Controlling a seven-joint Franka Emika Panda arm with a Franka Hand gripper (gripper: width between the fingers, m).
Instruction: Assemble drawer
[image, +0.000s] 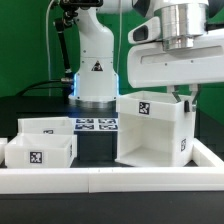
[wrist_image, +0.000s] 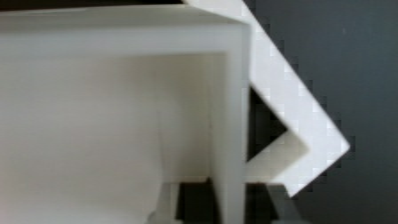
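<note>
The white drawer housing (image: 150, 135) stands upright at the exterior view's right, its open side facing the camera and a tag on its top front edge. My gripper (image: 186, 97) is over its right wall. In the wrist view the gripper (wrist_image: 231, 206) has its dark fingers (wrist_image: 192, 206) on either side of the housing's thin wall (wrist_image: 230, 130), closed against it. Two shallow white trays lie at the exterior view's left, the near tray (image: 40, 152) with a tag on its front and the far tray (image: 48, 126) behind it.
The marker board (image: 97, 125) lies flat between the trays and the housing, in front of the arm's base (image: 95, 70). A long white border rail (image: 110, 182) runs along the table's front and up both sides.
</note>
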